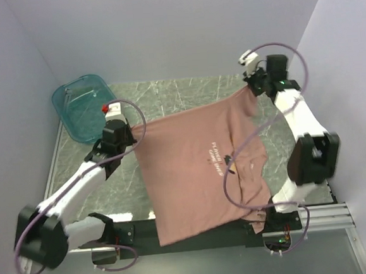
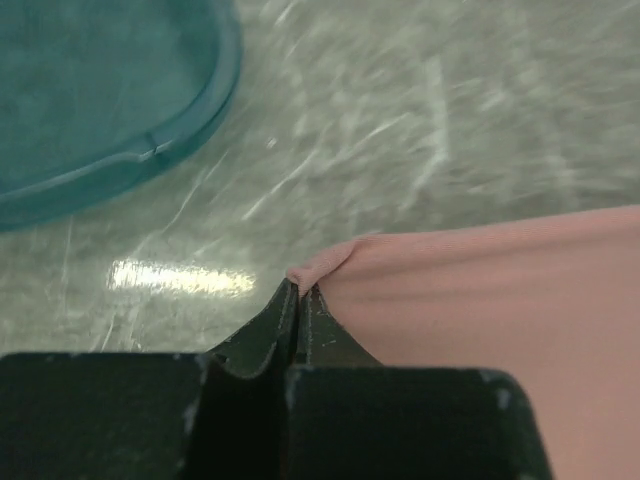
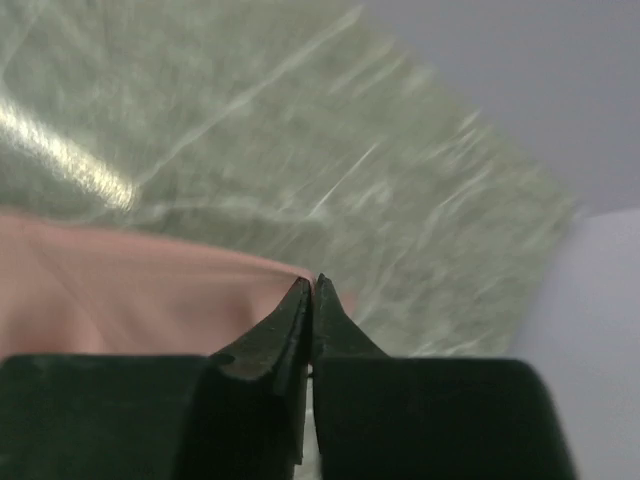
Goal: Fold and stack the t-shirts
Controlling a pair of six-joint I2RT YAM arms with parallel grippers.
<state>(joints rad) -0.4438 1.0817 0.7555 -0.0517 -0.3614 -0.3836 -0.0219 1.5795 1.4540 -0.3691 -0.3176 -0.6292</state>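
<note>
The dusty-pink t-shirt (image 1: 195,168) is stretched above the table between both grippers, its near part draped over the front edge. Small white text and a dark graphic show on its chest. My left gripper (image 1: 130,138) is shut on the shirt's left corner; in the left wrist view the pink cloth (image 2: 480,300) bunches at the closed fingertips (image 2: 298,292). My right gripper (image 1: 253,88) is shut on the far right corner; in the right wrist view the cloth (image 3: 130,290) runs left from the closed fingertips (image 3: 312,287).
A translucent teal tub (image 1: 82,107) sits at the back left, just beyond the left gripper; it also shows in the left wrist view (image 2: 100,90). Grey walls close the back and both sides. The marbled green tabletop (image 1: 179,93) shows beyond the shirt.
</note>
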